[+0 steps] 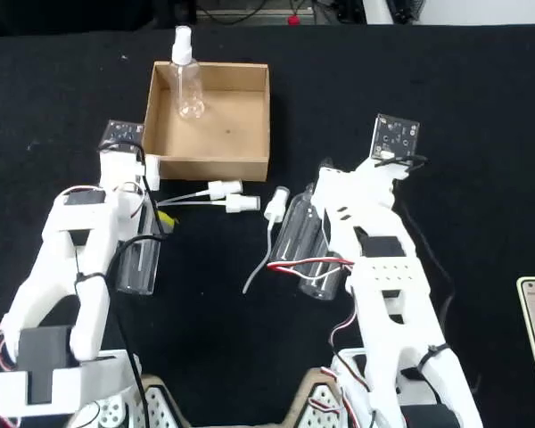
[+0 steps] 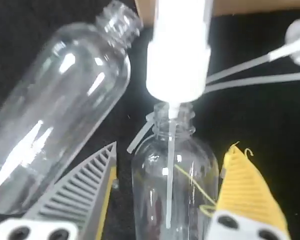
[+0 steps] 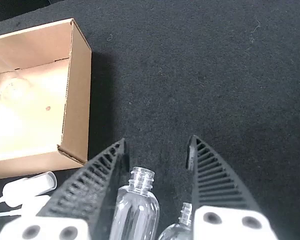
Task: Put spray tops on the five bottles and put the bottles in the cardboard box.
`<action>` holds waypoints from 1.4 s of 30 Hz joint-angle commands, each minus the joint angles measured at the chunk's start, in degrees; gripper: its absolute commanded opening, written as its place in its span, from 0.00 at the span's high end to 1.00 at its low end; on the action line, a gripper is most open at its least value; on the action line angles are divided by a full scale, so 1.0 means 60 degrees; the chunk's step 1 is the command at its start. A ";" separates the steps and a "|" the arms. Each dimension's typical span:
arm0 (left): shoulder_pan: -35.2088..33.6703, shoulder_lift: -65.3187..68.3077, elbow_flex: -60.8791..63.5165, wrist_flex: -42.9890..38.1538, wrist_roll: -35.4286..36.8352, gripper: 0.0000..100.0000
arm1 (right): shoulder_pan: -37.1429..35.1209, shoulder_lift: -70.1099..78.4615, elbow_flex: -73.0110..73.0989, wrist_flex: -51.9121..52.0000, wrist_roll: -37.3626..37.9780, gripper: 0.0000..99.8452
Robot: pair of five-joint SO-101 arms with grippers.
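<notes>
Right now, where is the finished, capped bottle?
In the high view, the capped bottle sits inside the cardboard box, left of centre against its far wall.

Two white plastic arms with black motor blocks.
Black cables (image 1: 82, 276) loop the left arm (image 1: 67, 241); the left gripper (image 2: 172, 146) has a grey ribbed finger (image 2: 85, 185) and a yellow finger (image 2: 242, 185). Red-and-white wires (image 1: 316, 263) cross the right arm (image 1: 388, 294); the right gripper (image 3: 157, 141) has dark ribbed fingers (image 3: 212, 180).

You're at a lab-style robot bench: black cloth-covered table (image 1: 481, 107), loose cables (image 1: 236, 12) running along its far edge.
</notes>
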 commanded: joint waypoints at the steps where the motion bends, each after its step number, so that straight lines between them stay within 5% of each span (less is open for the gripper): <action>1: -0.0066 0.0249 -0.0857 -0.0044 0.0073 0.68 | 0.0132 -0.0051 -0.0447 -0.0205 -0.0073 0.81; 21: -0.0007 0.0396 -0.1502 0.0630 0.0059 0.68 | 0.0132 -0.0051 -0.0447 -0.0205 -0.0073 0.81; 28: 0.0374 0.0396 -0.1297 0.0630 0.0015 0.79 | 0.0132 -0.0051 -0.0447 -0.0205 -0.0073 0.81; 42: 0.0330 0.0293 -0.1311 0.0659 0.0000 0.76 | 0.0132 -0.0051 -0.0447 -0.0205 -0.0073 0.81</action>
